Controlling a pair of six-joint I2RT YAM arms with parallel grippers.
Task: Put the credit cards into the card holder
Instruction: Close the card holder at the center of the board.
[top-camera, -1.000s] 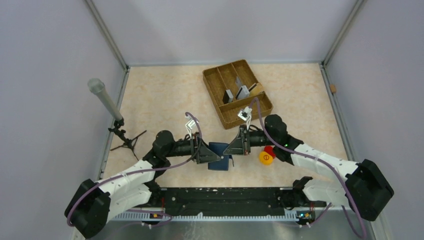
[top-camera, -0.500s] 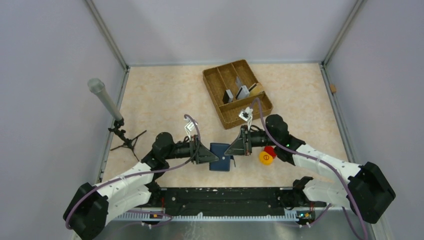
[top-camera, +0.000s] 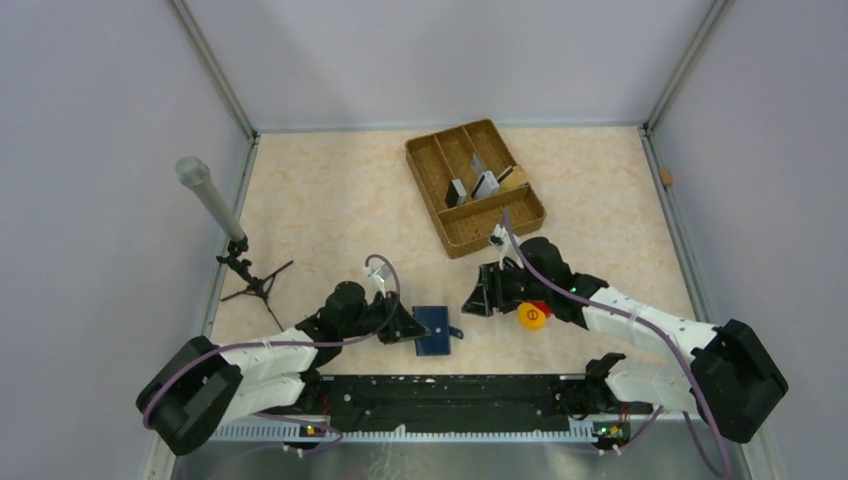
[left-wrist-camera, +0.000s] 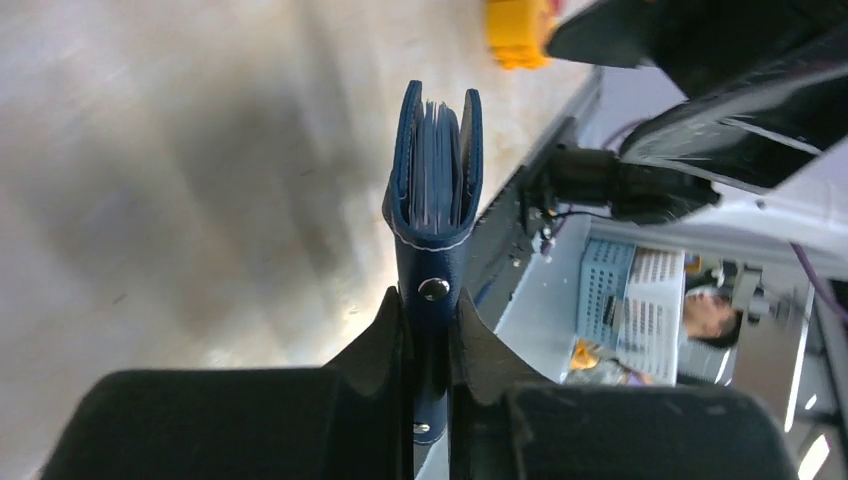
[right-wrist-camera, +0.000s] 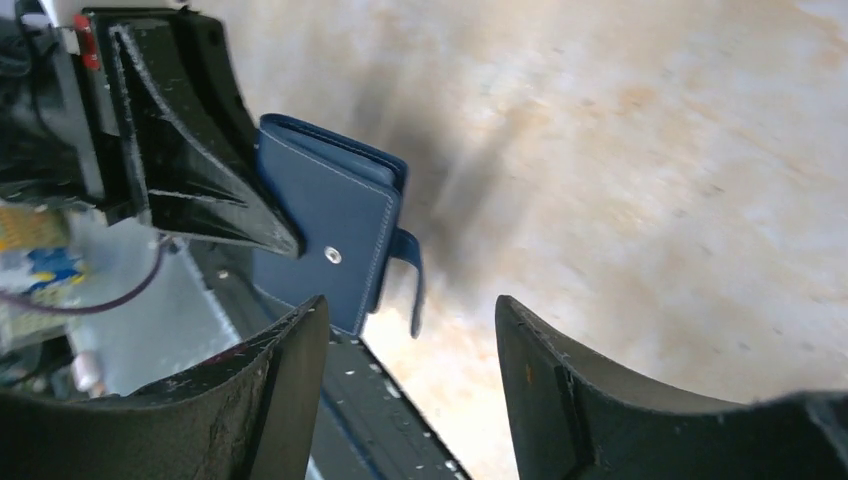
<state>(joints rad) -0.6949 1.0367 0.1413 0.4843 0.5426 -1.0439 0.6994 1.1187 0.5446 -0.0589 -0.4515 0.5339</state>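
Far left: grey foam-headed microphone (top-camera: 208, 198) on a black tripod. Near the table's front edge: left gripper (top-camera: 412, 326), black fingers (left-wrist-camera: 375, 350) pinching one end of the small navy-blue folding card holder (left-wrist-camera: 433, 190); folded shut, snap tab hanging loose. Just right, apart from it: right gripper (right-wrist-camera: 410, 390), fingers (right-wrist-camera: 285, 390) spread wide, gripping nothing. Beside that wrist: yellow round piece (top-camera: 532, 318) touching a red one (top-camera: 541, 303). Further back: brown woven divided tray (top-camera: 430, 203), grey flat plastic credit cards (top-camera: 486, 184) leaning inside.

Top camera high, looking down, wrist cameras close, facing each other, both showing card holder (right-wrist-camera: 330, 235)
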